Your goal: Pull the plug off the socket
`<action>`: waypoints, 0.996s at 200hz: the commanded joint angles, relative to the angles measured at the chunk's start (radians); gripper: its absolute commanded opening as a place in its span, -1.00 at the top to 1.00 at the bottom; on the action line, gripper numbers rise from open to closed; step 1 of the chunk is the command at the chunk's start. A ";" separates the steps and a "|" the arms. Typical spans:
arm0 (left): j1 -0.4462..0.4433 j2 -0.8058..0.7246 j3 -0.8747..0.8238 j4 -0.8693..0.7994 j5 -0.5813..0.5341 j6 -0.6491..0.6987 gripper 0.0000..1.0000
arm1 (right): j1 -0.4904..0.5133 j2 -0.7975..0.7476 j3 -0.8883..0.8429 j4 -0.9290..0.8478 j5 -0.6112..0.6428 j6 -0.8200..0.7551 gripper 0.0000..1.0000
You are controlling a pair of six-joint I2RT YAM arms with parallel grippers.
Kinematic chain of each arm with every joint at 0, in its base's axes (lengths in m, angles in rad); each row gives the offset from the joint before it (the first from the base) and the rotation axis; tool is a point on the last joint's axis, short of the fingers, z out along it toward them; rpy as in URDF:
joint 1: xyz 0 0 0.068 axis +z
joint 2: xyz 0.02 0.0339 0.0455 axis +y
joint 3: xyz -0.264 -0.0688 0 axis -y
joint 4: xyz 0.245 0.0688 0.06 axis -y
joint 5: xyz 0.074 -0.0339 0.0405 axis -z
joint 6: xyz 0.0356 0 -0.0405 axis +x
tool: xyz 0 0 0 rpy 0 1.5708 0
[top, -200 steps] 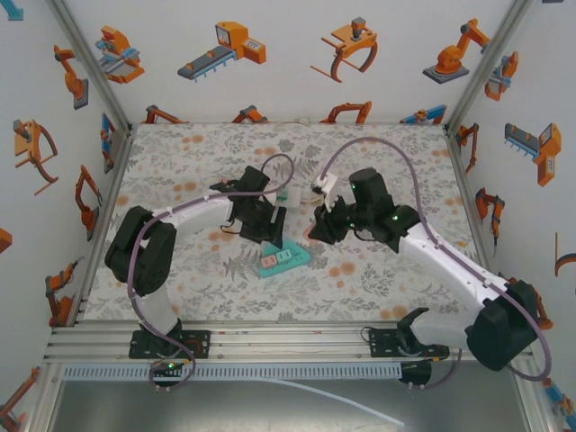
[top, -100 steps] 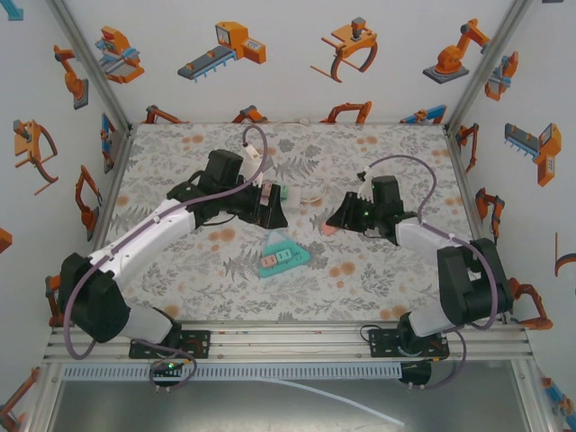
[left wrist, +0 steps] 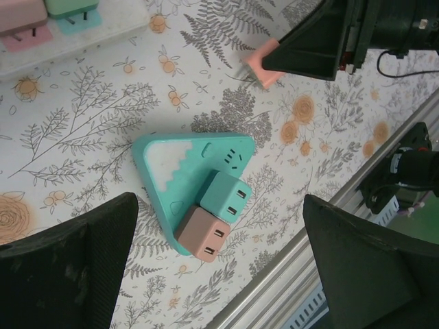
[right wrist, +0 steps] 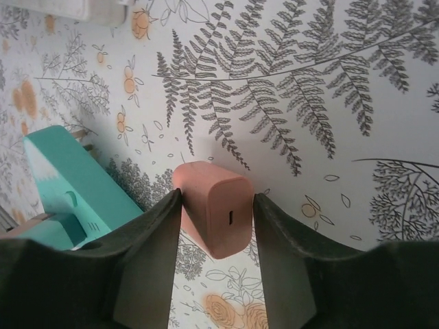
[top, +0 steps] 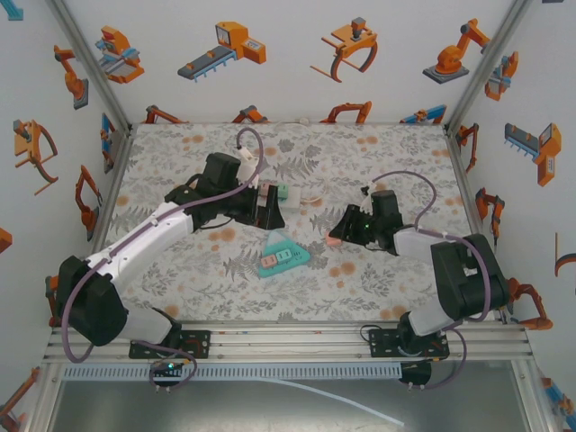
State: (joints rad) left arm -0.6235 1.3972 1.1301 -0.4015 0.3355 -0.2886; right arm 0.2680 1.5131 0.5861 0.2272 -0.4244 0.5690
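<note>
A teal triangular socket [top: 284, 256] lies flat mid-table, with a teal plug [left wrist: 226, 195] and a brownish-pink plug [left wrist: 206, 234] seated side by side along one edge. To the socket's right, my right gripper [top: 340, 230] is opening around a salmon-pink plug [right wrist: 214, 216], free of the socket, its prongs showing in the left wrist view [left wrist: 261, 64]. Both fingers loosen at its sides as it rests on the patterned cloth. My left gripper [top: 268, 210] hovers behind the socket, open wide with nothing between its fingers [left wrist: 68, 267]. The socket [left wrist: 185, 168] lies below it.
A white power strip [left wrist: 75, 38] carrying a pink and a green plug lies behind the left gripper [left wrist: 218, 203], toward the table's back. The aluminium rail [left wrist: 295, 274] runs along the near edge. White walls with orange robot stickers enclose the floral cloth.
The left gripper has lifted away from the socket toward the back. The right arm has drawn back to the right and sunk lower, carrying the salmon-pink plug away from the socket.
</note>
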 commanded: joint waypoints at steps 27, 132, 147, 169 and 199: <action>0.032 0.002 -0.016 0.013 -0.068 -0.101 -0.94 | -0.009 -0.117 0.025 -0.134 0.101 -0.095 0.02; 0.108 -0.023 -0.028 -0.030 -0.126 -0.287 -0.95 | 0.158 -0.312 0.231 -0.193 -0.270 -0.894 0.02; 0.108 -0.020 -0.029 -0.038 -0.130 -0.291 -0.94 | 0.210 -0.279 0.274 -0.257 -0.290 -1.000 0.01; 0.110 -0.012 -0.025 -0.046 -0.131 -0.292 -0.92 | 0.286 -0.214 0.320 -0.332 -0.298 -1.158 0.01; 0.111 0.001 -0.018 -0.056 -0.131 -0.290 -0.88 | 0.376 -0.126 0.375 -0.446 -0.335 -1.379 0.00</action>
State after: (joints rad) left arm -0.5163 1.3983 1.1057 -0.4324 0.2085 -0.5629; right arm 0.5896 1.3312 0.9123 -0.0921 -0.6941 -0.5442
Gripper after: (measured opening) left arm 0.949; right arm 0.496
